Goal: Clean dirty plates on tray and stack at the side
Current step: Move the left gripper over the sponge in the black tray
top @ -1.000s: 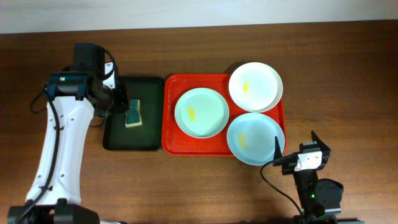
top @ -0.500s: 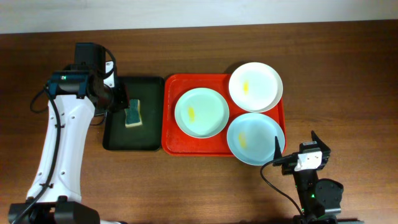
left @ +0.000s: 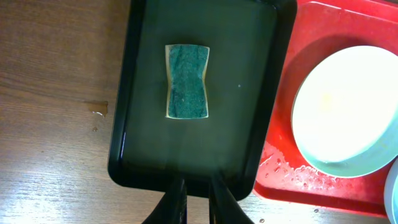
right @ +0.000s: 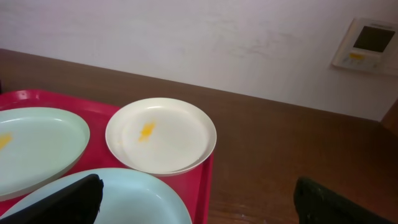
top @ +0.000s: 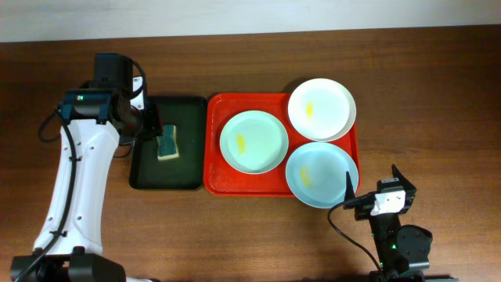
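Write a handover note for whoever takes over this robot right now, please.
Left gripper: jaws nearly shut, empty, at the green tray edge.
Right gripper: jaws wide open, empty.
Things: green plate, white plate and blue plate all sit on the red tray, with yellow smears showing. Sponge lies in the green tray.
Done: nothing wiped or stacked.
Left: take sponge, wipe each plate, stack them beside the red tray.
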Available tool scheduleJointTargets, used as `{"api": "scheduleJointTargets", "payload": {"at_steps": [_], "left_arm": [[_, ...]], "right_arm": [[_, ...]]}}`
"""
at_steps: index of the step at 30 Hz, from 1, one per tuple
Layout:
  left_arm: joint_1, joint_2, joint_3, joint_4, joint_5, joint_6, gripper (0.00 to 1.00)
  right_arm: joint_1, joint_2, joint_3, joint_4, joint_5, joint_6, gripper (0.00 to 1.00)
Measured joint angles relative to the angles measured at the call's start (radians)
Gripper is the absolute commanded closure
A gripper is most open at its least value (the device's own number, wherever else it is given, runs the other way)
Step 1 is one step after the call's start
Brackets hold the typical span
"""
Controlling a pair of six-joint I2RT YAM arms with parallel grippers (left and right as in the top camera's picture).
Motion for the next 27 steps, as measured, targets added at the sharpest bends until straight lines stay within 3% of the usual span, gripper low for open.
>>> {"api": "scheduleJointTargets", "payload": {"at_steps": [10, 18, 22, 27], "left_arm": [[0.0, 0.003, 0.0, 0.025, -0.011, 0.0, 0.67], [0.0, 0.068, 0.0, 0.028, -0.015, 0.0, 0.7], [0.0, 0.091, 0.0, 0.032, -0.015, -0.003, 0.54], [0.0, 0.092, 0.0, 0.073, -0.015, 0.0, 0.6]], "right_arm": [[0.0, 0.0, 0.0, 0.0, 0.0, 0.0, 0.01], [0.0, 0.0, 0.0, 0.0, 0.0, 0.001, 0.02], [0.0, 0.0, 0.0, 0.0, 0.0, 0.0, 0.01], [0.0, 0.0, 0.0, 0.0, 0.0, 0.0, 0.01]]}}
